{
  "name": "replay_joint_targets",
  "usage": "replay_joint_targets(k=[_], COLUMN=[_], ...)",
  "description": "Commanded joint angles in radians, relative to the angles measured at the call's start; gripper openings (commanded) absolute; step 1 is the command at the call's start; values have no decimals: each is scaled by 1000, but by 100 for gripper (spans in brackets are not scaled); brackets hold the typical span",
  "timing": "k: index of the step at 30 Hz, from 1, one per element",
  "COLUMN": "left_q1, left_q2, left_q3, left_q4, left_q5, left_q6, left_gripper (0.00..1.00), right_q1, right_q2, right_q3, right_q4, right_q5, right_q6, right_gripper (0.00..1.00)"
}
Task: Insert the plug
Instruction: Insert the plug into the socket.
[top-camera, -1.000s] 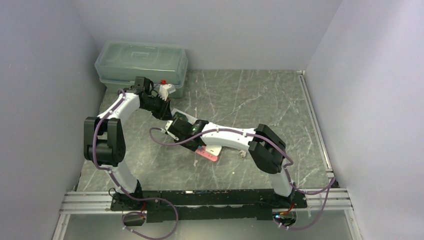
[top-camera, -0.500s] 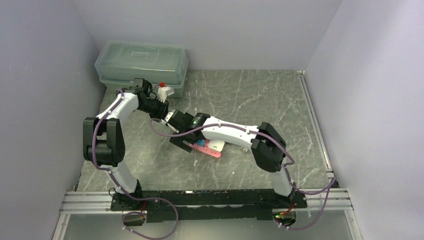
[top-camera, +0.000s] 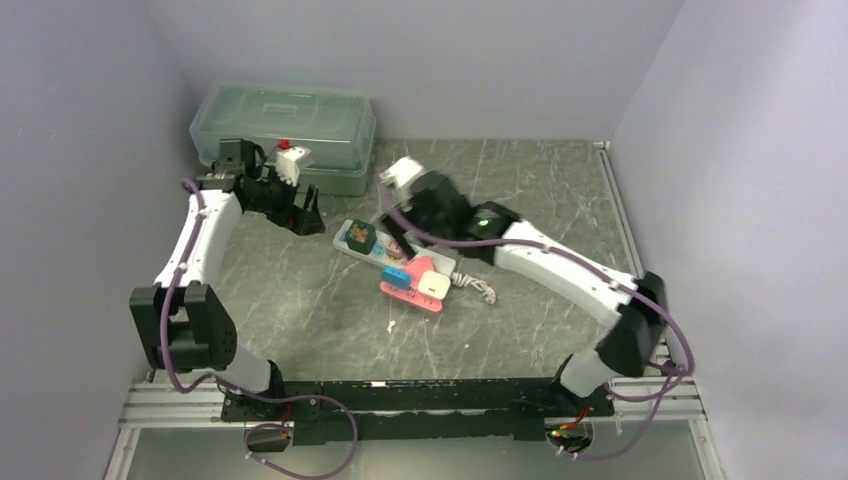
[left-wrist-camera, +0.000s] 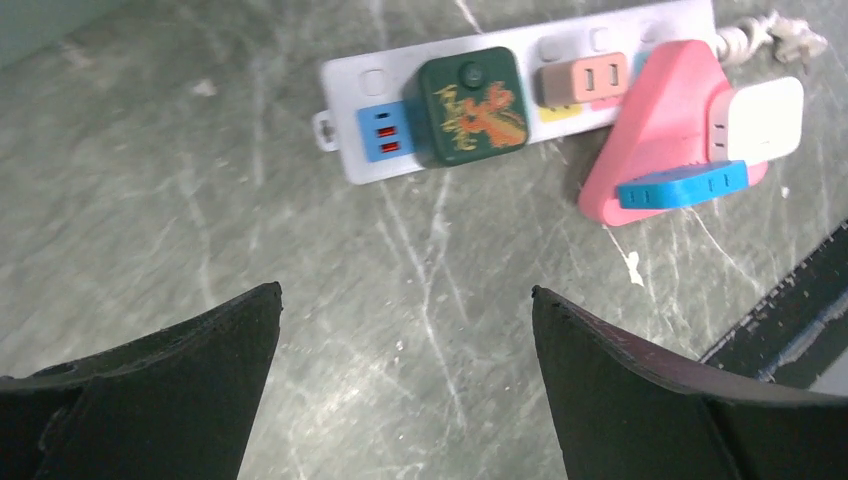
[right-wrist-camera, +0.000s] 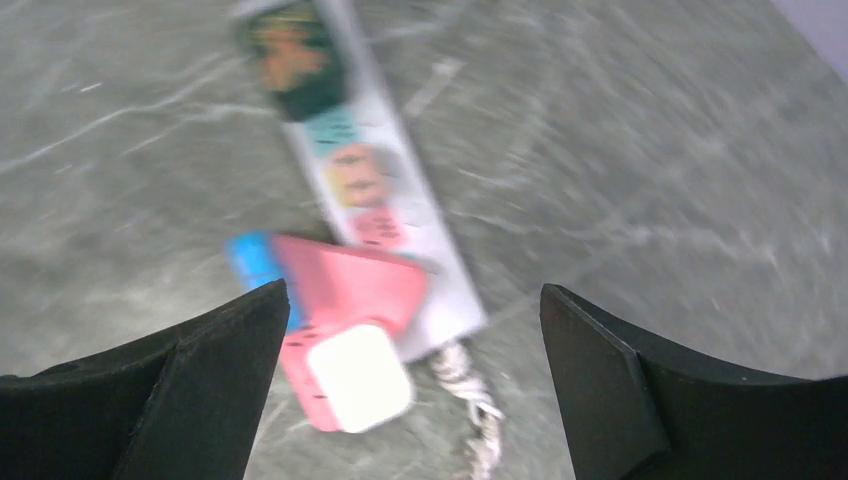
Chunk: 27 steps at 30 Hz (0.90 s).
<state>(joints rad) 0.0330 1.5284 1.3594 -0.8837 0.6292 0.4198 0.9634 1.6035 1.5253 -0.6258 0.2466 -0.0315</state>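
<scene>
The plug (left-wrist-camera: 470, 95), a dark green square with an orange figure on top, sits in the white power strip (left-wrist-camera: 340, 110) near its left end. It also shows in the top view as the plug (top-camera: 360, 236) and, blurred, in the right wrist view as the plug (right-wrist-camera: 290, 55). My left gripper (left-wrist-camera: 405, 291) hangs open over bare table, short of the strip, and holds nothing. In the top view the left gripper (top-camera: 303, 215) is to the left of the strip. My right gripper (right-wrist-camera: 415, 288) is open and empty above the strip's cord end.
A pink triangular adapter (left-wrist-camera: 660, 110) with a white cube (left-wrist-camera: 760, 120) and a blue block (left-wrist-camera: 680, 185) sits at the strip's right end. A coiled cord (top-camera: 478, 287) trails off it. A clear lidded bin (top-camera: 285, 120) stands at the back left. The black rail (top-camera: 420, 400) runs along the near edge.
Both grippers have opened and drawn back from the strip, the left toward the bin, the right up and to the back. The green plug now shows uncovered on the strip.
</scene>
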Motion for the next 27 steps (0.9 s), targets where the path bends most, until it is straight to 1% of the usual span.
replay_joint_targets(k=[1,4,7,8,10,13,16,18,22,24,26,27], left_q1=[73,104,128,139,167,182,185,185,186,185,184,185], left_q2=[-98,-146,-185,-193,-196,-169,-131,-109,-85,-64,-27,-7], left_q3=[-29,-158,-314,-359,-444,-526,-600,-664,-780,-832,-838,-843], left_q4=[75,279,488,559,672,793,940,1055,1345,1493,1519,1542], left_q5=[-44,-107,-186,-196,-199,-176,-165,-164,-141,-127,-101,-115], left_q6=[-64,-130,-184,-194,-227,-250,-280,-300,-351,-382,-369,-376], left_gripper=[100,100,100,100,100,100,100,100,100,100,100,100], right_q1=[-246,-432,-587,-628,-696,-777,-829,-847,-879,-899,-913,-917], right_q2=[-179,-276,-323,-341,-373,-367,-295,-267,-220,-221,-223,-215], right_q3=[-240,-442,-612,-675,-803,-949,-973,-1010,-1081,-1133,-1168,-1178], right_q4=[233,401,553,608,779,982,1007,1081,1250,1352,1434,1471], right_q5=[-12,-12,-12,-12,-12,-12,-12,-12,-12,-12,-12,-12], right_q6=[131,131,131,131,131,131,131,131,131,131,131,131], right_gripper=[100,100,100,100,100,100,100,100,100,100,100,100])
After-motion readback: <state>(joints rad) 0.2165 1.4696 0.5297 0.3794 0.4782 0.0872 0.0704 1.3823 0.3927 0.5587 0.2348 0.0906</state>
